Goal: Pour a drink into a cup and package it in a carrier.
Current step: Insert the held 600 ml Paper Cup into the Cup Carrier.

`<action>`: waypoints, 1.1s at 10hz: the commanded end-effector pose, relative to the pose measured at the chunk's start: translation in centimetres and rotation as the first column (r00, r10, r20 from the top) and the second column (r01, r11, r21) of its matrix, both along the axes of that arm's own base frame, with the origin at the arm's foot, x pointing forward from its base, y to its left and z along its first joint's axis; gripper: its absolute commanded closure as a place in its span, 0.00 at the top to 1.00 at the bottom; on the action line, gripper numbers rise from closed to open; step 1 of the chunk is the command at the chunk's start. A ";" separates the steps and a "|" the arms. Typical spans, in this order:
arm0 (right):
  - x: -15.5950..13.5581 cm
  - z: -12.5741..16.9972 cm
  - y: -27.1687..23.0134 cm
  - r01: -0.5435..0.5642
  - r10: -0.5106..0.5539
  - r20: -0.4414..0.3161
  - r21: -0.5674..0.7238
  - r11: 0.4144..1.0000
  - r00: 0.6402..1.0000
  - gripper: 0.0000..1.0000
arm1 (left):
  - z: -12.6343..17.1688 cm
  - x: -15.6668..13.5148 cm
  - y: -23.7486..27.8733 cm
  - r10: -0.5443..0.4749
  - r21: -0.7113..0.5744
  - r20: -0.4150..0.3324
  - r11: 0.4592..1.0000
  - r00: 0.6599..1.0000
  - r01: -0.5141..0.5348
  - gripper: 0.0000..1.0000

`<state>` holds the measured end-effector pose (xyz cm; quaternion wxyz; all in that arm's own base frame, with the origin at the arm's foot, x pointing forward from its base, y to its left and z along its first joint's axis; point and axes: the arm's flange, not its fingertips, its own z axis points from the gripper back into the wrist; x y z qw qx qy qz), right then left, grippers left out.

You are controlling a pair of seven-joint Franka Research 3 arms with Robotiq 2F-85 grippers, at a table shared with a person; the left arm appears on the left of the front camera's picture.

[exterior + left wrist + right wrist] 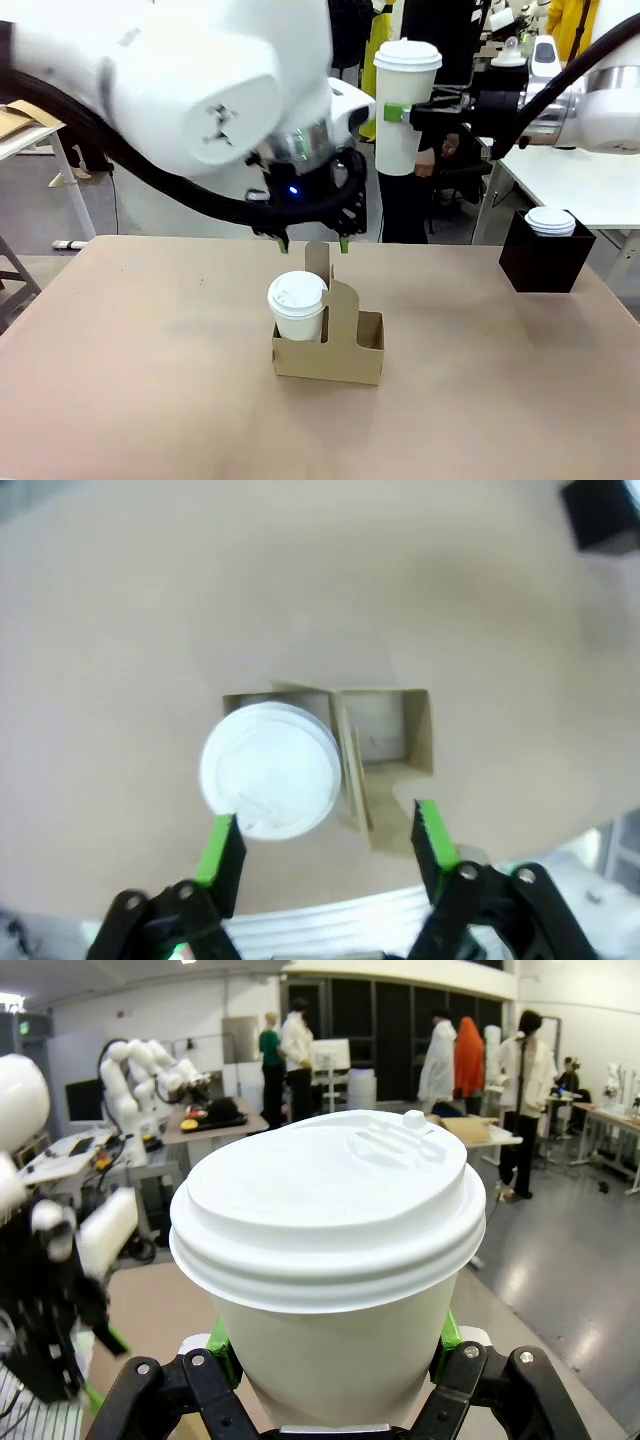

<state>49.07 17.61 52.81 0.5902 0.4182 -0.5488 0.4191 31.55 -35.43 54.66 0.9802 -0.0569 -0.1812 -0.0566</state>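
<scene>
Cup (297,305) is standing upright, lid up, in the carrier (345,362); left gripper (314,243) is gaping above it, and right gripper (335,1360) is clasping a tall cup (406,90) upright.

left arm (180,90): glossy white, rounded | cable (150,175): thick black | left gripper (325,825): black, green pads (215,848), silver screws (183,890)

Your tan table (130,400) carries a black box (545,265) at its far right corner. A stack of white lids sits inside, its top just above the rim. You'll find that box (605,515) again in the left wrist view's top right corner (cropped by the edge). Beyond it stands a white table (590,180). At far left, flat brown cardboard (15,118) lies on another white tabletop. In the right wrist view, several people (285,1060) stand well back on a glossy grey floor (570,1260).
</scene>
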 end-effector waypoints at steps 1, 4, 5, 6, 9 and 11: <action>0.4 -2.3 -2.1 -0.087 0.086 -0.051 -0.025 0.996 0.995 0.81 | 1.8 -1.4 5.7 -0.207 -0.013 -0.017 0.978 0.978 0.207 1.00; -1.1 -7.8 -3.0 -0.282 0.277 -0.070 -0.066 0.957 0.958 0.81 | 2.4 -2.3 14.1 -0.427 0.006 0.047 0.904 0.903 0.427 1.00; -1.9 -9.4 -2.8 -0.321 0.315 -0.079 -0.069 0.945 0.946 0.81 | 2.1 -2.2 16.6 -0.441 0.002 0.071 0.897 0.895 0.442 1.00; -2.7 -10.5 -2.7 -0.344 0.338 -0.092 -0.052 0.938 0.937 0.81 | 1.4 -2.4 18.6 -0.450 0.012 0.096 0.892 0.888 0.451 1.00; -2.3 -10.6 -2.3 -0.315 0.306 -0.117 -0.062 0.947 0.945 0.81 | 1.7 -2.0 19.1 -0.441 0.030 0.085 0.897 0.893 0.440 1.00; -2.3 -10.6 -2.3 -0.315 0.306 -0.117 -0.062 0.947 0.945 0.81 | 1.7 -2.0 19.1 -0.441 0.030 0.085 0.897 0.893 0.440 1.00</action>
